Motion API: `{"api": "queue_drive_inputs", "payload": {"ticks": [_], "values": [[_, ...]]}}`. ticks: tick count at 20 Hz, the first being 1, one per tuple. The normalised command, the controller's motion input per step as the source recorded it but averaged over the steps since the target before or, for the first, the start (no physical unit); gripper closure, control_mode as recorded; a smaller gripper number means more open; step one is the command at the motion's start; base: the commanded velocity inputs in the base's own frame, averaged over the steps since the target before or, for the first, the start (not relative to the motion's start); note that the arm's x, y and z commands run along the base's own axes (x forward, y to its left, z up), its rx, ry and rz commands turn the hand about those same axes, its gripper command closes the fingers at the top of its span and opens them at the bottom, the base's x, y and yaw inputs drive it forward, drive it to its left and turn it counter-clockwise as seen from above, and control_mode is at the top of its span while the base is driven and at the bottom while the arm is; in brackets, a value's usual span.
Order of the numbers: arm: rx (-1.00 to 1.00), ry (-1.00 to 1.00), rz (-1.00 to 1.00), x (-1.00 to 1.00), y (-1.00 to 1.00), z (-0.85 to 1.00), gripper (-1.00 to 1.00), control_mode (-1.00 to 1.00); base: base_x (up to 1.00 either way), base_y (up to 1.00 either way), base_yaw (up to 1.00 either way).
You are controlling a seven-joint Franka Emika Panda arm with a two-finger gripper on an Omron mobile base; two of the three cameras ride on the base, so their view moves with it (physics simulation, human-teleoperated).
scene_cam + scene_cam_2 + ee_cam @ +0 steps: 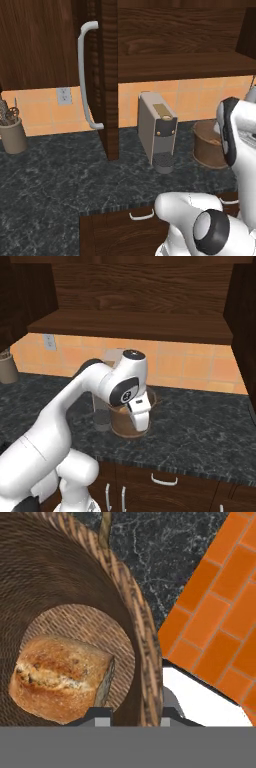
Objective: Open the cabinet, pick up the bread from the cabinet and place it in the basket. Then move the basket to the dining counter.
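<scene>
Inside, crusty bread (60, 679) lies on the woven basket (132, 607) floor.

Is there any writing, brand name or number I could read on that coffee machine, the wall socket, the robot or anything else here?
None: no readable text in any view.
Coffee machine: a plain gold patch on top, no lettering.
Wall socket: blank plate.
Robot arm: a small round mark on the dark joint, too small and blurred to read.
Basket and bread: no label.

Two rear base views; close downward hand view
</scene>
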Motion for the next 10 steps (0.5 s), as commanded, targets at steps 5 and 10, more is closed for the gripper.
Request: {"api": "queue_drive_inputs", "payload": {"ticks": [5,10], "values": [[0.00,-0.10,0.01,-0.62,0.66,0.53,1.00,-1.00,0.00,0.00,0.00],[-0.05,0.00,0.09,-0.49,0.94,0.11,1.00,-1.00,0.00,0.00,0.00]]}}
